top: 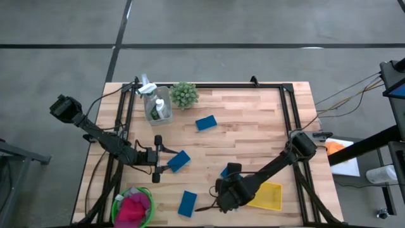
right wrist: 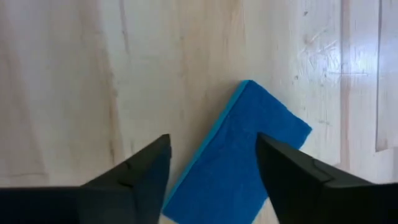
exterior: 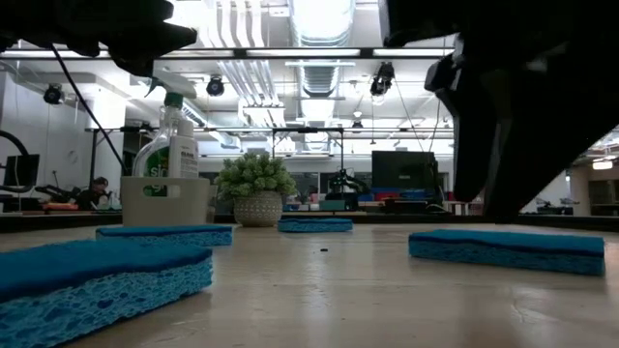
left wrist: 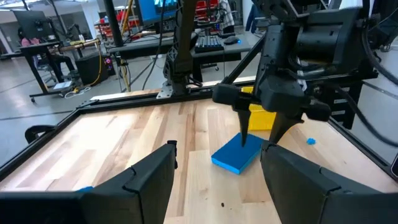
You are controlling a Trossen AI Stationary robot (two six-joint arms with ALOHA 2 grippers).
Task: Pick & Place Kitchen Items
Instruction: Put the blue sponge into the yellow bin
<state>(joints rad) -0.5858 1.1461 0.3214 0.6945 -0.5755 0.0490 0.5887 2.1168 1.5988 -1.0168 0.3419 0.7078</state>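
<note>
Several flat blue sponges lie flat on the wooden table. My right gripper (top: pixel 228 182) is open and points down just above one sponge (right wrist: pixel 236 162), which also shows in the left wrist view (left wrist: pixel 235 155) and the low view (exterior: pixel 508 246). One finger is over the sponge, the other clear of it. My left gripper (top: pixel 157 158) is open and empty at mid-left, level with the table, beside another sponge (top: pixel 179 160). Two more sponges lie farther off, one far (top: pixel 205 123) and one near (top: pixel 187 203).
A yellow tray (top: pixel 269 196) sits at the near right. A green bowl (top: pixel 116 204) with pink and red cloths stands at the near left corner. At the far left, a clear bin with a spray bottle (top: pixel 156 104) stands next to a small spiky plant (top: pixel 184 95).
</note>
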